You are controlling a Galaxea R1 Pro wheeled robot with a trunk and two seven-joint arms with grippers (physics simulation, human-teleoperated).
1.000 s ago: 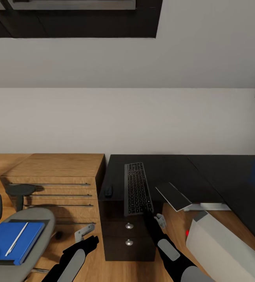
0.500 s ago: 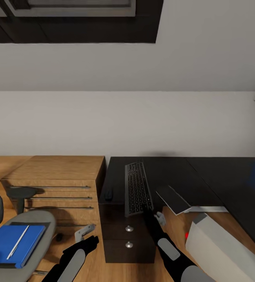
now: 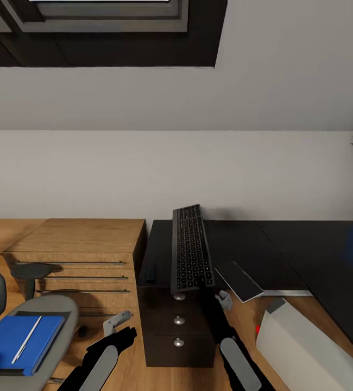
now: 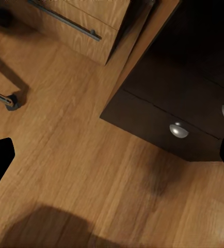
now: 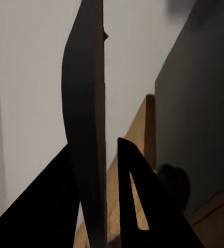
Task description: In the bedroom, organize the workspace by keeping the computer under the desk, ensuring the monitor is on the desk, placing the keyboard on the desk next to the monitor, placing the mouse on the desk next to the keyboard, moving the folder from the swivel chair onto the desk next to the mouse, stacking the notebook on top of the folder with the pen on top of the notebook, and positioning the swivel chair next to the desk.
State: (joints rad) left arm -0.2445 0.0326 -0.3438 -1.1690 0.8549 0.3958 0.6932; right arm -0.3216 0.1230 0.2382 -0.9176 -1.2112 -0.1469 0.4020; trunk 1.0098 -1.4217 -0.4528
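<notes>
The right gripper is clamped on the near short end of the slim grey-framed, black-keyed keyboard, which slopes up and away from it over the glossy black desk, far end raised. Held at one end, this long, stiff, light board will likely lever against the fingers, so a hold nearer its middle would be steadier. Beside it, the tiny dark mouse sits at the desk's edge. The left gripper hangs empty and spread wide above the wood floor.

no legible text — anywhere
</notes>
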